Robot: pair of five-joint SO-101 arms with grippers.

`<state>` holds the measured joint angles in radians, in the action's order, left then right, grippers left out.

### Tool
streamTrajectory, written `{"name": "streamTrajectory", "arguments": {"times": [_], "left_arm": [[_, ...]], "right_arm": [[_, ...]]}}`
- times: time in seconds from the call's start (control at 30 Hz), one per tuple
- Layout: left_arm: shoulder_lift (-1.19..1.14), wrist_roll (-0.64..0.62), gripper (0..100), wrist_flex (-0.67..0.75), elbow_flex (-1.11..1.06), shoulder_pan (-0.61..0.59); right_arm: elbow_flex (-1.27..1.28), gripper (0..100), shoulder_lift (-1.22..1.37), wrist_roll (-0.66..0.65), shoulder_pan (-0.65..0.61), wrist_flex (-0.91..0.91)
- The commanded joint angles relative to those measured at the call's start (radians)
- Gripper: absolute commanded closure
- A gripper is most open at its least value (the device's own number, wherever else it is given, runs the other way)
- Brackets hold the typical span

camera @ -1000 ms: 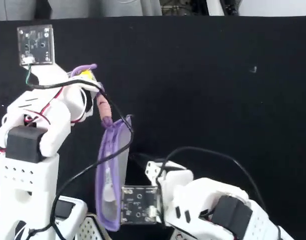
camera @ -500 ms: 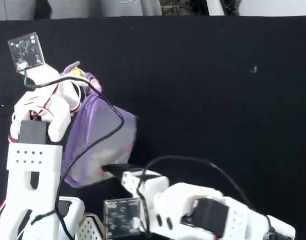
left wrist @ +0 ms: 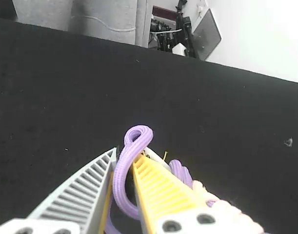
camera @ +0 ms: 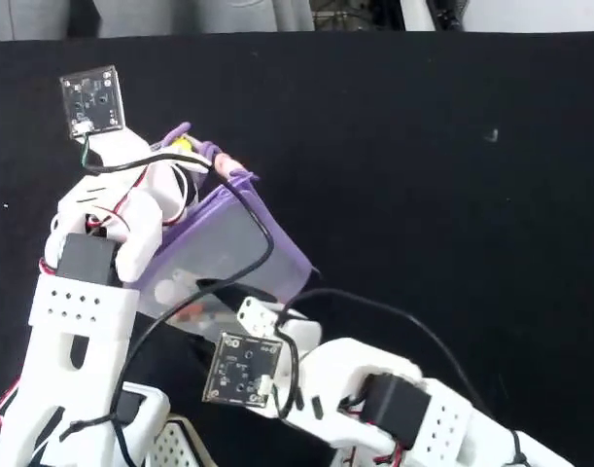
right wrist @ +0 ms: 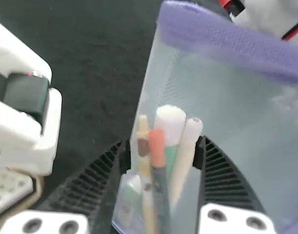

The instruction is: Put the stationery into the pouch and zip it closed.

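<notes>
Your left tool (left wrist: pixel 125 156) clamps the purple pull cord (left wrist: pixel 134 139) at upper left, your right tool (right wrist: pixel 162 145) is part open by the pouch (camera: pixel 214 243), pens (right wrist: pixel 158 146) inside, at its lower-centre end, so the zip edge runs diagonally between them.

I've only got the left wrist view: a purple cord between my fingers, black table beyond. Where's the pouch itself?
Observer: In the high view the pouch slants down from the purple cord in the left gripper toward the right arm.
Operator: Is the stationery inside?
Observer: Yes. The right wrist view shows pens bundled behind its clear wall.
Operator: And the right gripper?
Observer: The right gripper has both fingers at the same face of the pouch's end away from the left gripper.
</notes>
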<state>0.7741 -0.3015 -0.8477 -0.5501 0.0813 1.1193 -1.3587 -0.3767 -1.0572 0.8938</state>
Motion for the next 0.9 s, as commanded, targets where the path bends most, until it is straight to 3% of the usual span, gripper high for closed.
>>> {"name": "streamTrajectory", "arguments": {"times": [0.0,0.1,0.23,0.43,0.63,0.87], "left_arm": [[0.008,-0.006,97,0.014,0.022,0.025],[0.008,-0.006,97,0.014,0.021,0.025],[0.008,-0.003,97,0.015,0.01,0.025],[0.008,-0.002,97,0.015,-0.001,0.016],[0.008,-0.002,97,0.021,-0.015,-0.05],[0.008,0.009,97,0.155,-0.117,-0.051]], "right_arm": [[-0.122,76.2,-0.004,0.012,0.055,0.115],[-0.183,76.1,-0.004,0.008,0.1,0.189],[-0.197,76.1,-0.001,-0.124,0.245,0.215],[-0.102,76.1,0.007,-0.224,0.439,0.012],[0.007,76.1,0.007,-0.313,0.586,-0.078],[0.082,76.1,0.007,-0.394,0.761,-0.235]]}}
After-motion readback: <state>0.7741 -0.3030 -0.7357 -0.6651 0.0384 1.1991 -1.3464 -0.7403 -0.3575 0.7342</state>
